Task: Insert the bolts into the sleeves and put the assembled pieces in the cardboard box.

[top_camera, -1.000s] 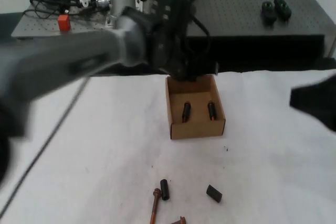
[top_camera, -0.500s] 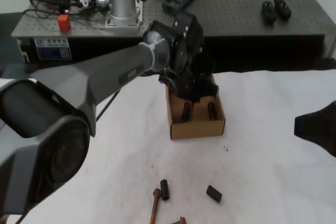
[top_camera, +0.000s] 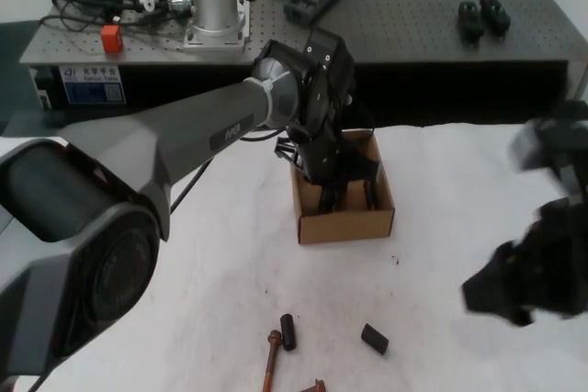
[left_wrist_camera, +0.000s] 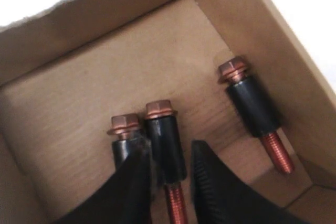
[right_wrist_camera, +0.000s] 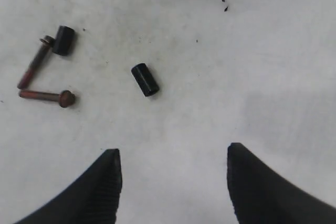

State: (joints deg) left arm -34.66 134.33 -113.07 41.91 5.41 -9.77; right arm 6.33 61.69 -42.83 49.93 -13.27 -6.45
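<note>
Left gripper (left_wrist_camera: pixel 170 150) pinches one assembled piece (left_wrist_camera: pixel 163 129) inside the cardboard box (left_wrist_camera: pixel 79 35), another piece (left_wrist_camera: pixel 251 106) near its finger; right gripper (right_wrist_camera: pixel 173 150) is spread wide, a loose sleeve (right_wrist_camera: pixel 145 80) just ahead

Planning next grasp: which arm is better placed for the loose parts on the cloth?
Right. The right gripper, open, hangs over a loose sleeve; the left gripper is down in the cardboard box.

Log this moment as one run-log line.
left gripper: holds assembled piece in cardboard box | right gripper: open | loose: two bolts, two sleeves
</note>
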